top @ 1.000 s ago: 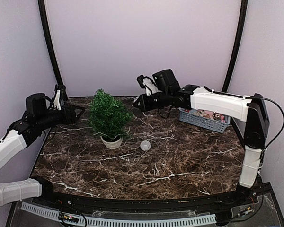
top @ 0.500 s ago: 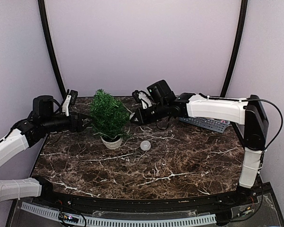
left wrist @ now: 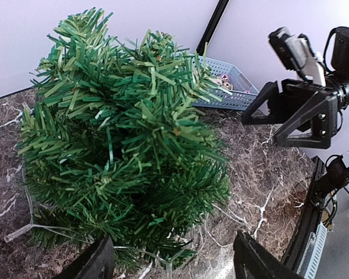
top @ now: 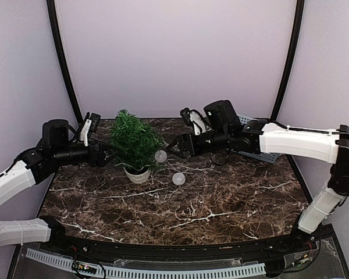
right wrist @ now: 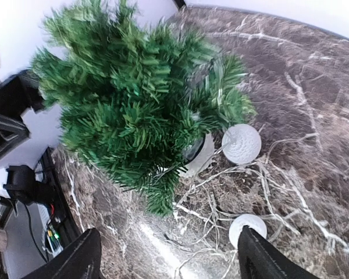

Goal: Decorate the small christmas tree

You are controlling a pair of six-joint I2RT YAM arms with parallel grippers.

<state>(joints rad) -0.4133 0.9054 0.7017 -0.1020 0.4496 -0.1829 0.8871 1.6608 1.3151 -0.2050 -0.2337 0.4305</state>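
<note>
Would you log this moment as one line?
left gripper open; right gripper open; white ball beside small christmas tree; second ball on table

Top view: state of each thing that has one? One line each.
small christmas tree, upright in its white pot
upper white ball, at the tree's lower branch tips, outside the right jaws
lower white ball, lying on the table
basket, upright at the back, small items inside
left gripper, open, jaws at the tree's left side
right gripper, open, empty
</note>
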